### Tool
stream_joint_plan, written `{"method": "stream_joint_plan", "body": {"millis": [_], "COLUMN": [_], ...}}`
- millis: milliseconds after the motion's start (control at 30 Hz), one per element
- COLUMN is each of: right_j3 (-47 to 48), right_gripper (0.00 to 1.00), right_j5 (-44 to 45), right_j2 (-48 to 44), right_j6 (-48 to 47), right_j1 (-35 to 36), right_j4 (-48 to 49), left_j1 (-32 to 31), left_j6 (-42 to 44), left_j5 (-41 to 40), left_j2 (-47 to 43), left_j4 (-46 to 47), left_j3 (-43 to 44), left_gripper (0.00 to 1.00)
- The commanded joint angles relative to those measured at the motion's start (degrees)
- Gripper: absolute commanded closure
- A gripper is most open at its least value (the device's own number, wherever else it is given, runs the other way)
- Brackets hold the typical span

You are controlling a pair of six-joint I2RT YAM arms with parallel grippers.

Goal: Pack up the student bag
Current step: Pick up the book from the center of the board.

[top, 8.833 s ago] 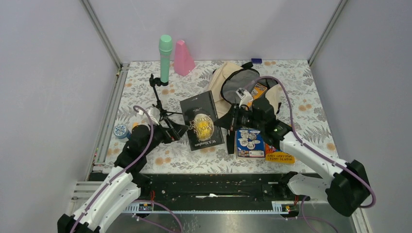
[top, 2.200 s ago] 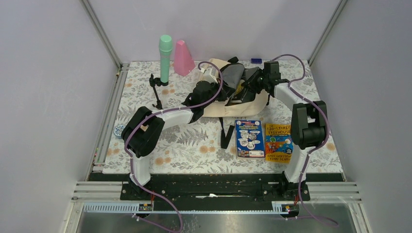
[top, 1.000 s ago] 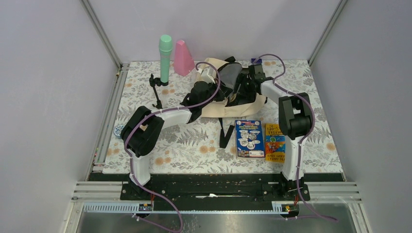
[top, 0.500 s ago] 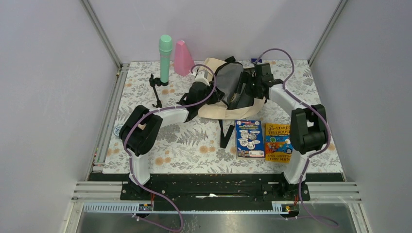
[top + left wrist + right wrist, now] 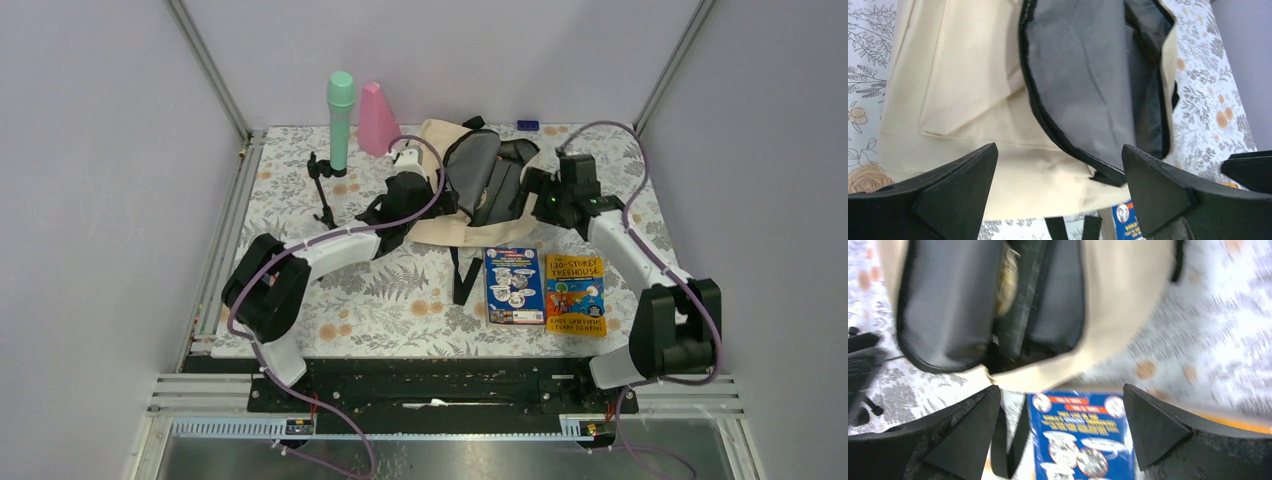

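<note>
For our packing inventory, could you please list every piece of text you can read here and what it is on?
"130-STOREY TREEHOUSE": on the cover of the yellow book; its bottom line is too small to read.
On the blue book: cover print too small or blurred to read.
On the student bag: no text visible.

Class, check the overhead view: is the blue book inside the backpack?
No, the blue book lies flat on the table, just outside the backpack.
</note>
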Motion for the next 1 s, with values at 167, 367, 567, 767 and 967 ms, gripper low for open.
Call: {"method": "stream_joint_plan", "body": {"millis": [167, 367, 567, 767, 967], "right_j3": [-14.4, -22.2, -22.8, -22.7, -24.3], "right_gripper": [0.05, 0.1, 0.22, 0.24, 0.24], "right_j5": [2.7, -3.7, -7.3, -7.4, -7.8], "right_j2": [-12.2, -13.1, -7.8, -4.8, -5.2], "right_j6": [3.2, 5.2, 6.2, 8.1, 11.9], "right_j1": [-2.7, -2.6, 0.8, 6.9, 12.2], "right_j4": [-9.7, -5.3, -3.1, -1.7, 1.5], "left_j1": [-8.0, -11.6, -14.4, -14.8, -14.8], "left_j6": [2.0, -5.3, -7.9, -7.1, -8.2], "left_j5": [-3.8, 3.8, 4.4, 5.8, 9.1], "left_j2": [-13.0, -18.0, -21.8, -23.3, -22.4], "left_j4": [-0.6, 4.1, 4.2, 2.2, 4.1], "left_j3": [-8.2, -17.5, -23.1, -23.9, -24.6], "left_gripper": [0.01, 0.01, 0.02, 0.02, 0.06]}}
